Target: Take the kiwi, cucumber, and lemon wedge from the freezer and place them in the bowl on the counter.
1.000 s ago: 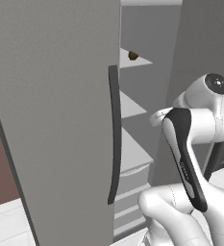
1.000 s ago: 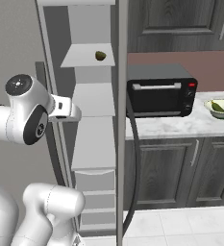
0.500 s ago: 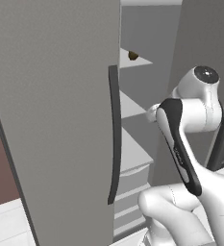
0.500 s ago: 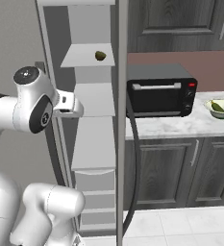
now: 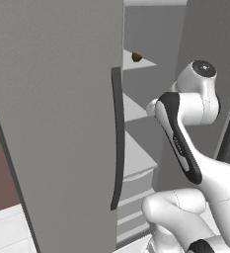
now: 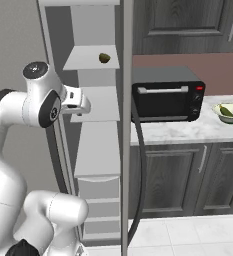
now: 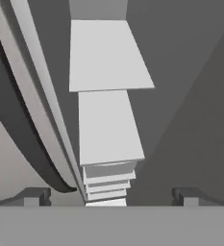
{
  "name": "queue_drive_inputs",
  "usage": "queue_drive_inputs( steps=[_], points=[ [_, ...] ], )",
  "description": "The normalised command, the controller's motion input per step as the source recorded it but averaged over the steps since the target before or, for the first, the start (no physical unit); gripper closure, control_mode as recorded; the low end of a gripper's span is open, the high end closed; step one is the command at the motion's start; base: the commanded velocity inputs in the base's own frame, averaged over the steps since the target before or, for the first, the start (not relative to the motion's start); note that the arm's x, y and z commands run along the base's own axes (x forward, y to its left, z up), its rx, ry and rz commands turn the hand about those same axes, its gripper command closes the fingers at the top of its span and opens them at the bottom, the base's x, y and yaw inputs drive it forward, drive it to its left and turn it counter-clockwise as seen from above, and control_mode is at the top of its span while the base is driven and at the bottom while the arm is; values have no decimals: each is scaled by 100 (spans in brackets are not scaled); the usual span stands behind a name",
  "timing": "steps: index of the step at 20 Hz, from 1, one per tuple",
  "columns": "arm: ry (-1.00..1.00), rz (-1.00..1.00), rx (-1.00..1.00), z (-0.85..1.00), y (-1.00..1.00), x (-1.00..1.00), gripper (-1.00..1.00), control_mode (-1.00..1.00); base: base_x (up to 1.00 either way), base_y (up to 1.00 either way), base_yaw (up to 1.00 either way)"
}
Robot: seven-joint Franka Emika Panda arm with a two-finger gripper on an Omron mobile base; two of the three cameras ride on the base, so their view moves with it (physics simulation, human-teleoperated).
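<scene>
freezer (image 6: 95, 150) door ajar, gripper (image 7: 108, 197) spread between shelf edges

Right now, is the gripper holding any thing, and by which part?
Nothing is held: the gripper is open and empty, looking down the freezer shelves.

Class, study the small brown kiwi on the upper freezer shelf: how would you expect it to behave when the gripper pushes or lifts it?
The kiwi looks roundish and sits loose on a flat shelf, so a nudge would probably roll it. It seems small beside the arm, so likely light. The dull skin suggests it shouldn't be slippery.
</scene>
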Motion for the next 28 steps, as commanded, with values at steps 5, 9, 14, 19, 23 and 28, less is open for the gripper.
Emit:
queue_drive_inputs(
  steps=[5,9,14,19,23,28],
  points=[
    [-9,0,0,25,0,51,-100,-100,0,0,0],
    [-13,0,0,34,0,49,-100,-100,0,0,0],
    [-7,0,0,29,-2,17,-100,-100,0,0,0],
    [0,0,0,0,0,1,-100,-100,0,0,0],
    [-1,0,0,9,0,9,-100,-100,0,0,0],
    [-10,0,0,20,0,24,-100,-100,0,0,0]
  ],
)
